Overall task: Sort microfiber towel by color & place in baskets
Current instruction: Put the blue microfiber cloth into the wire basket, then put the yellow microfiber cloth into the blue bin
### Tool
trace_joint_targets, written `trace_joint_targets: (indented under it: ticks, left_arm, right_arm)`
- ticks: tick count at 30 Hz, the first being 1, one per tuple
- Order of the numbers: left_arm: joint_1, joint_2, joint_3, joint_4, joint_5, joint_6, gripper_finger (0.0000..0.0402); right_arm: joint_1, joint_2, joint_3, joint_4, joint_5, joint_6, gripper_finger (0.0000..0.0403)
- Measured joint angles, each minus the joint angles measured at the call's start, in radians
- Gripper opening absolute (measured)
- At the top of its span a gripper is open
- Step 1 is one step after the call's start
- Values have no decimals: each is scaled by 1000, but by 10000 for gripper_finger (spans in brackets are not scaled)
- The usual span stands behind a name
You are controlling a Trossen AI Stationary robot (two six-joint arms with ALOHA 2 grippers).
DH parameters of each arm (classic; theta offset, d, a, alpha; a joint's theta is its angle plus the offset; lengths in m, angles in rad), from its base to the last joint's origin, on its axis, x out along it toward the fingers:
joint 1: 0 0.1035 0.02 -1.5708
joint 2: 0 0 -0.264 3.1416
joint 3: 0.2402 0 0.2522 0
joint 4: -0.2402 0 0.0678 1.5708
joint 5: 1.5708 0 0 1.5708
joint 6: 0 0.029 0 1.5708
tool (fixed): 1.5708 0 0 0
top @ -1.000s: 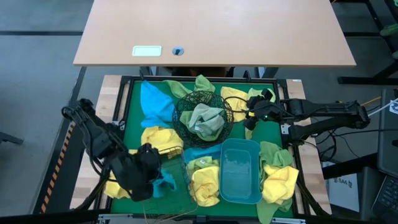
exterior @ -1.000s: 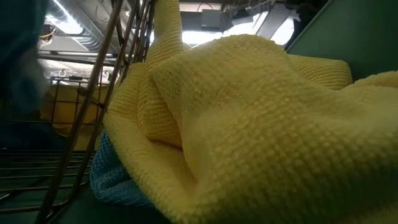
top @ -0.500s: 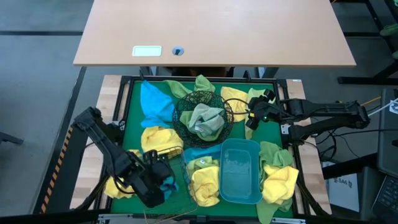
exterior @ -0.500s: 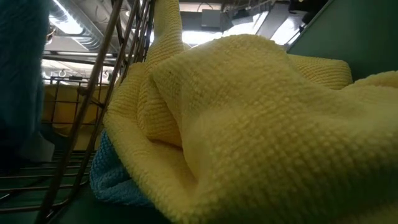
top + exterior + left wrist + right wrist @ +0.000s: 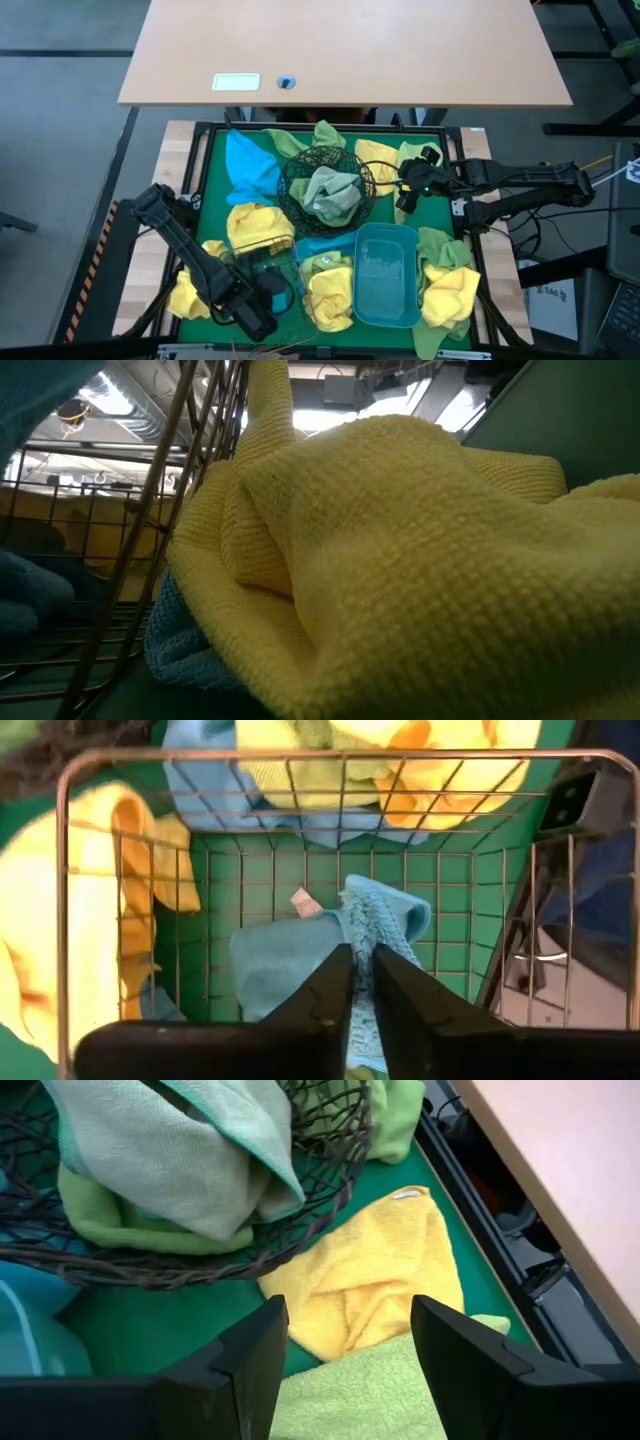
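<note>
Both arms are dark, near-black, built of jointed tubular links with bulky rounded housings at the joints. Left arm (image 5: 190, 255): matte black links, chunky wrist block. Right arm (image 5: 520, 185): long slim black forearm, black cables looped beside it. Left gripper (image 5: 361, 982): two black, smooth, tapered fingers. Right gripper (image 5: 350, 1355): two broad black fingers with flat, angular faces and bevelled edges.

A green mat (image 5: 215, 165) carries everything. The black mesh bowl (image 5: 327, 186) sits mid-mat; the copper wire basket (image 5: 262, 272) and bluish tub (image 5: 387, 273) lie nearer the arms' bases. Yellow (image 5: 259, 221), green (image 5: 322, 133) and blue (image 5: 250, 160) towels lie around the bowl.
</note>
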State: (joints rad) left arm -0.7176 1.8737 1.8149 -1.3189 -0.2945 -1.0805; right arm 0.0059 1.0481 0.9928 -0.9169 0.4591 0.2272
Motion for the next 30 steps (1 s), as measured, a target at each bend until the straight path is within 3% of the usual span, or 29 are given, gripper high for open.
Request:
trace_joint_targets:
  ticks: [9, 14, 18, 24, 30]
  left_arm:
    - [22, 1, 0, -10, 27, -120, 113]
    - [38, 0, 0, 25, 27, -119, 130]
    - [60, -2, 0, 97, 0, -64, 131]
    - [110, -2, 0, 255, -149, 55, 131]
    - [167, 6, 0, 336, -158, 147, 131]
  right_arm:
    - [0, 0, 0, 0, 0, 0, 214]
    - [0, 0, 0, 0, 0, 0, 214]
    - [0, 0, 0, 0, -8, 0, 214]
    - [0, 0, 0, 0, -8, 0, 214]
    - [0, 0, 0, 0, -8, 0, 214]
